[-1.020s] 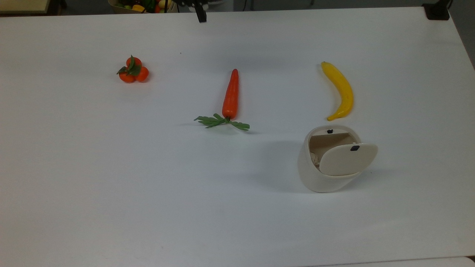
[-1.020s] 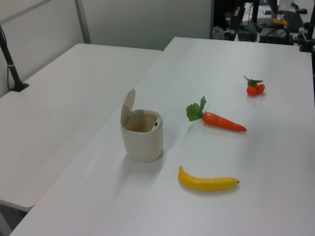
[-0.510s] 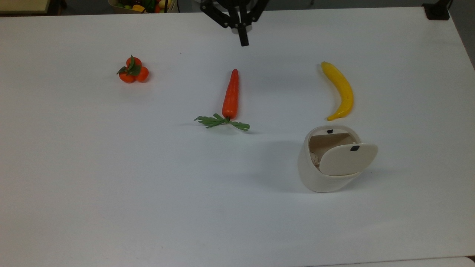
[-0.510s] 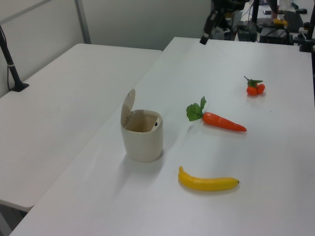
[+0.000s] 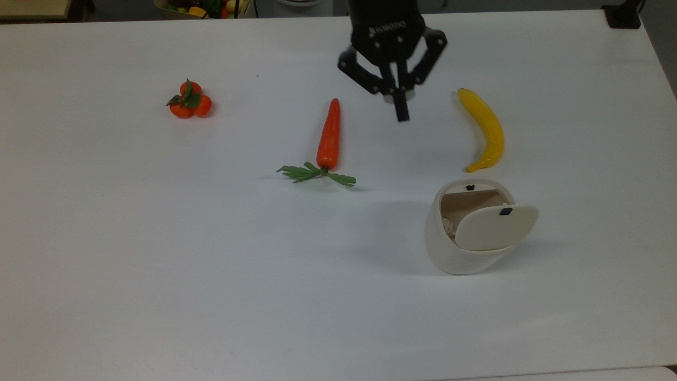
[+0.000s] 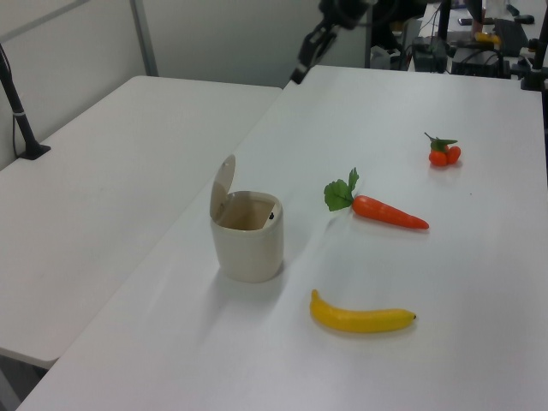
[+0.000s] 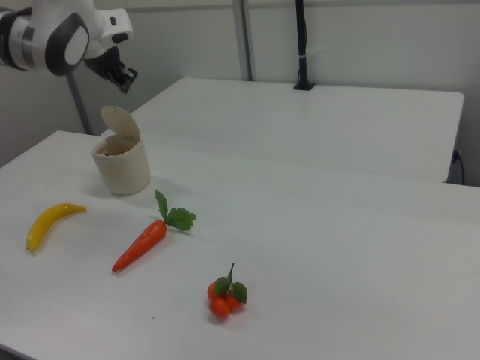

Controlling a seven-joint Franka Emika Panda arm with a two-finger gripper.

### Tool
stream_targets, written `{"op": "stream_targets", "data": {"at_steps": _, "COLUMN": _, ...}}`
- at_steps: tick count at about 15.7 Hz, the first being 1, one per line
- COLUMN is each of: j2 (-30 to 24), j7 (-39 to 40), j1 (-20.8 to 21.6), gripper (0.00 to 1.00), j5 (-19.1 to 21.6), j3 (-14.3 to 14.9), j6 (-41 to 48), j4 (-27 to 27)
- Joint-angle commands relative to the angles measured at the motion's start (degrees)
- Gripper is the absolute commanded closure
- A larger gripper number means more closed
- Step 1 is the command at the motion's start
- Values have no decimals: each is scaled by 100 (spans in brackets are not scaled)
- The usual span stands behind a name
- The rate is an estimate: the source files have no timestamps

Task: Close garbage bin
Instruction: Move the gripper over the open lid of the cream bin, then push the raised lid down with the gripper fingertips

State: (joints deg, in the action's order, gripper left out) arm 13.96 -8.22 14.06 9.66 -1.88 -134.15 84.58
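The cream-white garbage bin point(image 5: 449, 254) stands at the top view's lower right, its hinged lid point(image 5: 494, 227) raised upright and its inside showing. A small black tab sits on the lid. In the left view the bin point(image 6: 250, 248) has its lid point(image 6: 223, 184) standing up on the left view's left side. My black gripper point(image 5: 402, 115) hangs above the table between the carrot and the banana, well apart from the bin, its fingers together and holding nothing. In the right view the gripper point(image 7: 126, 78) is high above and in front of the bin point(image 7: 122, 172).
A carrot point(image 5: 328, 135), a banana point(image 5: 484, 129) and a cluster of small tomatoes point(image 5: 189, 100) lie on the white table point(image 5: 158, 264). A basket of fruit point(image 5: 201, 8) sits beyond the far edge. A second table point(image 6: 103, 171) adjoins on the left view's left.
The gripper has come in from the top view's far edge, moving toward the right and nearer the bin. The bin, lid and fruit have not moved.
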Motion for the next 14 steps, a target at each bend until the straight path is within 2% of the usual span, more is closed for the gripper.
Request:
{"op": "stream_targets", "data": {"at_steps": 1, "j2": 466, "j7": -259, "j1": 193, "gripper": 100, "j5": -131, "j3": 21, "j6": -794, "j4": -205}}
{"op": "stream_targets", "data": {"at_steps": 6, "j2": 1055, "j7": -663, "j1": 518, "gripper": 100, "j5": -306, "j3": 21, "j6": -2008, "j4": -293}}
{"op": "stream_targets", "data": {"at_steps": 10, "j2": 1626, "j7": -760, "j1": 659, "gripper": 100, "j5": -579, "j3": 29, "j6": -2317, "j4": -750}}
{"op": "stream_targets", "data": {"at_steps": 14, "j2": 1925, "j7": -786, "j1": 756, "gripper": 100, "j5": -666, "j3": 29, "j6": -2887, "j4": -786}}
